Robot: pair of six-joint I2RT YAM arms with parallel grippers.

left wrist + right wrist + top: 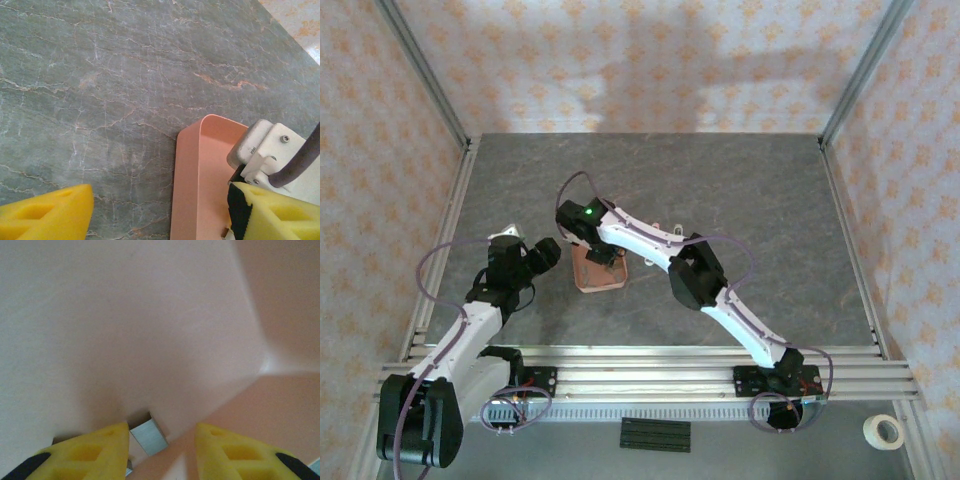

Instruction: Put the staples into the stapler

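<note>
Top external view: a grey marbled tabletop [740, 190] carries 2 white-and-black arms bolted at its near edge. The right arm [720, 290] stretches left across the middle and dips its wrist into a salmon-pink square tray [588, 280]. The left arm [470, 325] bends in from the left, its black wrist just beside the tray's left edge and apart from it.

Left wrist view: the left jaws stand spread wide, their 2 yellow fingertips [47, 212] at the bottom corners of the picture. Between them lie bare tabletop and the tray's rounded corner, and they hold nothing. The picture-right fingertip hangs over the tray, next to the right arm's white wrist housing [270, 145] and its dark cable [300, 160].

Right wrist view: the right jaws are down inside the tray, parted to a moderate gap, with both fingertips low over the pink floor. A short grey metal strip of staples [148, 437] lies flat on the tray floor in that gap. It sits right beside the picture-left fingertip and clear of the other, so it is not pinched. Whether that fingertip actually touches the strip cannot be told. A second grey metal sliver [129, 468] peeks from under the same fingertip.
</note>
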